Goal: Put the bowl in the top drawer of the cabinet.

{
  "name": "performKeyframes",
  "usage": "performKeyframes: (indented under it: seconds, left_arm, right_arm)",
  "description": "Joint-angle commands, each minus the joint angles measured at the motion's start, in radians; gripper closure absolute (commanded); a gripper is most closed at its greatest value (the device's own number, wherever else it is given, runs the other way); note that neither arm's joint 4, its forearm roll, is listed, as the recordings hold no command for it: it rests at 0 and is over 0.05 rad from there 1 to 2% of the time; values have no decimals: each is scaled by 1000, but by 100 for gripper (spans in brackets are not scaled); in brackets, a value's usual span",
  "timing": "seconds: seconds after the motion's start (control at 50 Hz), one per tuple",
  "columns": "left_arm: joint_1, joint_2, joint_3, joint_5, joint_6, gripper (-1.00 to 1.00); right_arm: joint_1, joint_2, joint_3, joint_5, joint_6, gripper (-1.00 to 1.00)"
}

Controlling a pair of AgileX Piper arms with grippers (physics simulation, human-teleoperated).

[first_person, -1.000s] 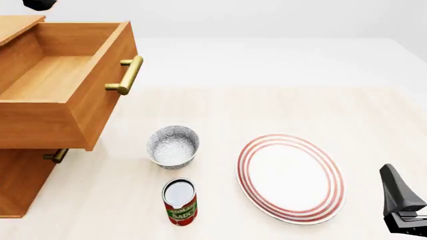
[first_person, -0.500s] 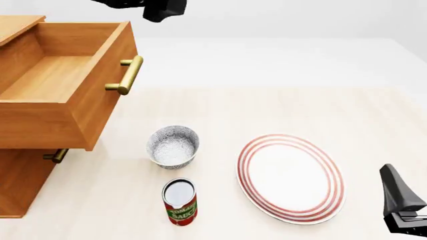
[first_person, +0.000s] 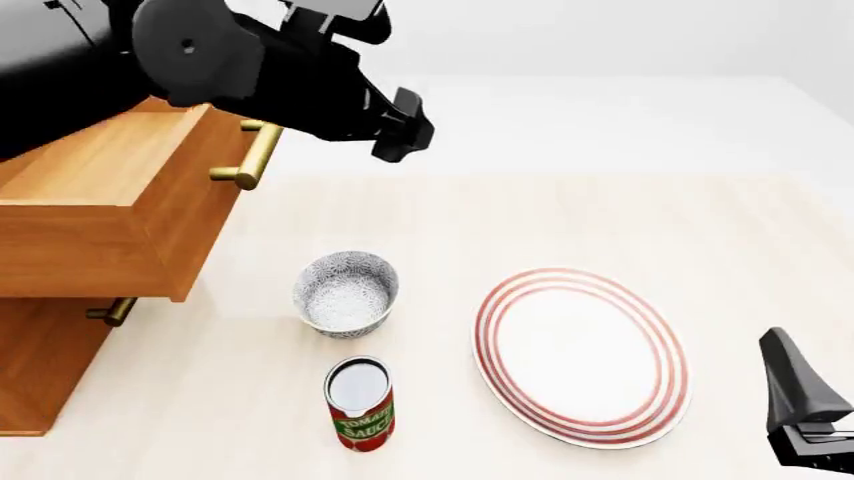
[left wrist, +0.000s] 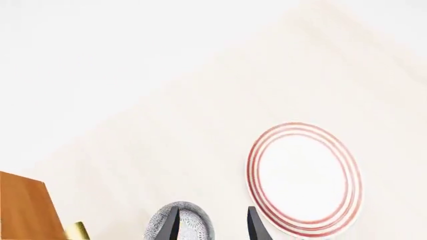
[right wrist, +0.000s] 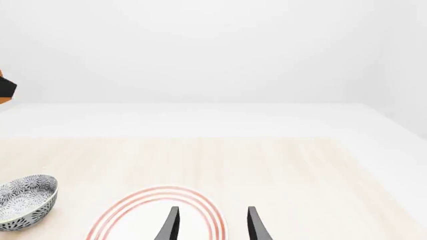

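Open table (first_person: 561,215) lies above and right of the bowl (first_person: 346,291); the can (first_person: 360,403) stands just beside its near side, the plate (first_person: 581,353) near on the right, the top drawer (first_person: 127,215) juts out on the left, its mouth overhung by the left arm (first_person: 200,60)

glossy black left arm (first_person: 200,60), seemingly screwless

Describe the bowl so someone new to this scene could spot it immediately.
Start at the wooden cabinet on the left, with its top drawer pulled out. On the table just right of it sits the bowl, small, deep, blue-grey speckled. The can is red-labelled; the plate is flat, red-ringed.
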Motion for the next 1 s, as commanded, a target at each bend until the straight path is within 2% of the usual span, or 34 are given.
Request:
performKeyframes:
  seconds: [0.02, 0.24, 0.52, 0.68, 0.82, 0.84, 0.86, 0.92, 0.96, 1.0]
  left_arm:
    - [-9, 27, 92, -67, -38, -100]
    - [-16, 50, 154, -116, -67, -100]
    - [19, 87, 260, -188, -93, -100]
    - [27, 101, 279, -208, -97, -100]
    - [24, 126, 332, -273, -112, -100]
    - [16, 127, 341, -281, -115, -100]
    - [-29, 105, 369, -303, -167, -100]
    - [1, 120, 372, -319, -119, -100]
    - [-15, 116, 385, -325, -129, -100]
    - [2, 125, 391, -340, -106, -100]
  right_arm:
    - [0, 0, 0, 0, 0, -100]
    - [0, 0, 0, 0, 0, -100]
    - [0, 0, 0, 0, 0, -100]
    - [0, 0, 0, 0, 0, -100]
    - [0, 0, 0, 0, 0, -100]
    - [0, 0, 0, 0, 0, -100]
    - [0, 0, 0, 0, 0, -100]
    - [0, 0, 0, 0, 0, -100]
    - [0, 0, 0, 0, 0, -100]
    - [0, 0, 0, 0, 0, -100]
